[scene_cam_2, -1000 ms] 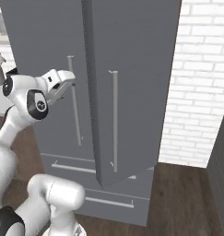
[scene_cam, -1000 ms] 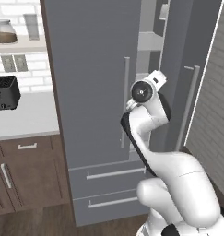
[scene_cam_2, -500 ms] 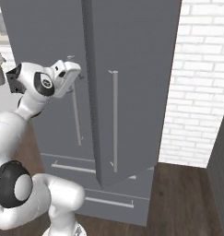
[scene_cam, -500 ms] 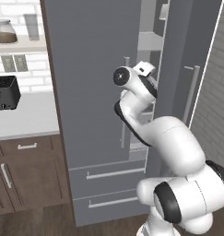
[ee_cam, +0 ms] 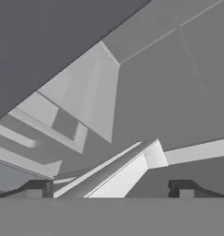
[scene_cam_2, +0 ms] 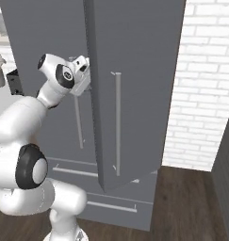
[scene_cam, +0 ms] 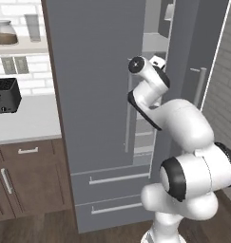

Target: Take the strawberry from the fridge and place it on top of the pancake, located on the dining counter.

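Simulated kitchen with a white brick wall: the arm is reaching into the tall grey double-door fridge [scene_cam: 102, 95].

The two-finger gripper [ee_cam: 111, 186], its tips spread wide and empty, is entering the gap between the doors, facing pale grey shelves [ee_cam: 132, 173]. The strawberry is not visible; it probably lies deeper inside.

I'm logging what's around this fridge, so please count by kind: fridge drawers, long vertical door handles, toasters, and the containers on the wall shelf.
Fridge drawers: 2
Vertical door handles: 2
Toaster: 1
Jar: 1
Glass: 1
Total: 7
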{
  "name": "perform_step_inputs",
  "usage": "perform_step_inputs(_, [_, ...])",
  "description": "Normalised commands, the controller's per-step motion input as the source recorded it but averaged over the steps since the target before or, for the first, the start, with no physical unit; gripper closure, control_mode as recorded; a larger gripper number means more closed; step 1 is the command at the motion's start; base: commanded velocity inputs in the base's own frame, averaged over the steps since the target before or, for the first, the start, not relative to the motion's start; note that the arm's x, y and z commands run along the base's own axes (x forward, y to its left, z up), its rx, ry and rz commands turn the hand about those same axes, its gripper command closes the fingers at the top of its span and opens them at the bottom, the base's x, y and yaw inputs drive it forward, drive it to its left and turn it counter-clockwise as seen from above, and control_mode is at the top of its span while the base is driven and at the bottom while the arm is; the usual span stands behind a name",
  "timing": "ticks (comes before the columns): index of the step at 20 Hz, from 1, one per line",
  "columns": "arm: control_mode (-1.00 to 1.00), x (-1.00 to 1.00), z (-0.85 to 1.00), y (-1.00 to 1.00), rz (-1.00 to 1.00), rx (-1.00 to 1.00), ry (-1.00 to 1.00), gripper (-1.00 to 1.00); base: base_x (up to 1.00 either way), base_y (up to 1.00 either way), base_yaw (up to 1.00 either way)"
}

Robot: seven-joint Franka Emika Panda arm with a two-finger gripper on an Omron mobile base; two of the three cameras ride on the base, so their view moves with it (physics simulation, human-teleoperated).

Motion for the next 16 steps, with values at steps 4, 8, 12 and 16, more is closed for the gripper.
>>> perform_step_inputs(4, [-1.0,-0.4,0.0,-0.73,-0.01,0.0,-0.02,-1.0,0.0,0.0,0.0])
perform_step_inputs(8, [-1.0,-0.94,0.0,-0.69,-0.03,0.0,-0.14,-1.0,0.0,0.0,0.0])
perform_step_inputs(12, [-1.0,-0.67,0.13,-0.88,-0.06,0.0,-0.06,-1.0,0.0,0.0,0.0])
perform_step_inputs(16, [-1.0,-0.34,0.17,-0.9,-0.04,0.0,0.0,-1.0,0.0,0.0,0.0])
